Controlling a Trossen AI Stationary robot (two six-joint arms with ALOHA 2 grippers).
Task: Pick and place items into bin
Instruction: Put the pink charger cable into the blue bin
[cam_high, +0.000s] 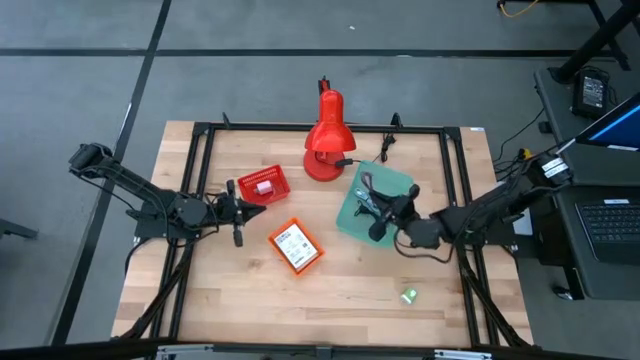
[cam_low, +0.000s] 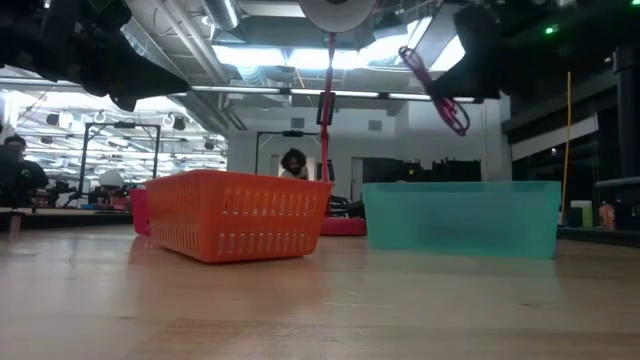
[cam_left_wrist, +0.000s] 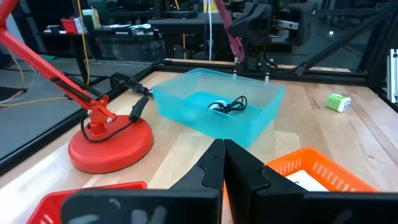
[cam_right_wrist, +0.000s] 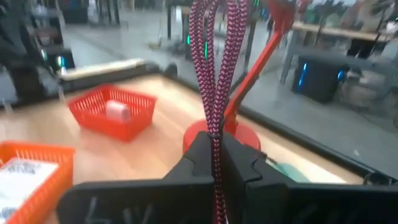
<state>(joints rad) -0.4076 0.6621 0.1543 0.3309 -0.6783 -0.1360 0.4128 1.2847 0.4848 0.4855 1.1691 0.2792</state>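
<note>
On the surface (cam_high: 250, 290), a lamp (cam_high: 325, 140) is standing at the rear between two bins (cam_high: 263, 186) (cam_high: 350, 215), a third bin (cam_high: 296, 246) is sitting in front, and a small piece (cam_high: 409, 296) is lying right.

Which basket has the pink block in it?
The red basket, near the left gripper. The pink cube sits inside. The orange basket holds white cards; the teal bin a black cable.

The high view looks straight down on the whole table (cam_high: 250, 290). The low view sits at tabletop height, facing level across it. Each wrist view looks forward along its arm, close in. All four share the red lamp (cam_high: 325, 140).
</note>
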